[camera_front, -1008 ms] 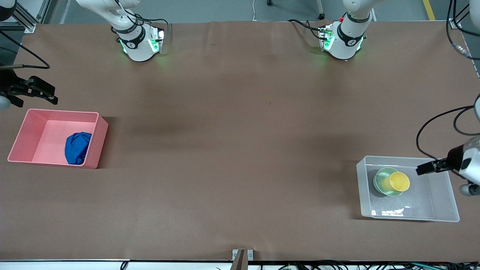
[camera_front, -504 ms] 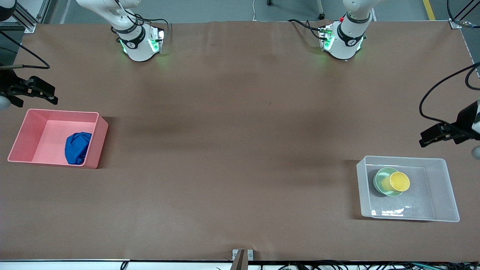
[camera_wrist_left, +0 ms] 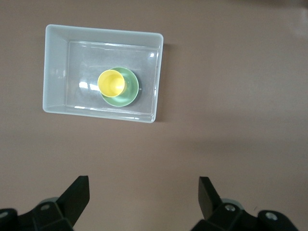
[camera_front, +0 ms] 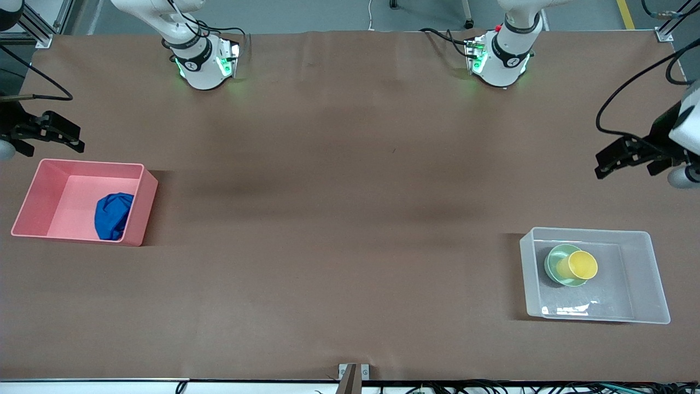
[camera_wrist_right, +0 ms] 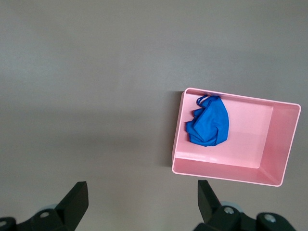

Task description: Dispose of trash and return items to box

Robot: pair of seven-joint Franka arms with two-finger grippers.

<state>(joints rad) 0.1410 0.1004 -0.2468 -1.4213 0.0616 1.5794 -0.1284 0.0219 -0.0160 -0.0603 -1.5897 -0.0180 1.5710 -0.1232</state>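
The deep blue wad of trash (camera_front: 113, 216) lies in the pink bin (camera_front: 65, 202) at the right arm's end of the table; it also shows in the right wrist view (camera_wrist_right: 209, 122). The yellow cup (camera_front: 582, 265) stands in the mint-green bowl (camera_front: 558, 268) inside the clear plastic box (camera_front: 640, 279) at the left arm's end. The left wrist view shows the cup (camera_wrist_left: 111, 83), the bowl (camera_wrist_left: 131, 92) and the box (camera_wrist_left: 55, 72). My left gripper (camera_front: 629, 161) is open and empty, up over bare table beside the box. My right gripper (camera_front: 68, 135) is open and empty, up over the table beside the pink bin.
Both arm bases (camera_front: 205, 60) (camera_front: 500, 57) stand along the table's farthest edge from the front camera. Black cables hang by the left gripper. A brown mat covers the table between the bin and the box.
My left gripper has drawn up and away from over the box, to over bare table beside it. The right arm, the cup, the bowl and the wad have not moved.
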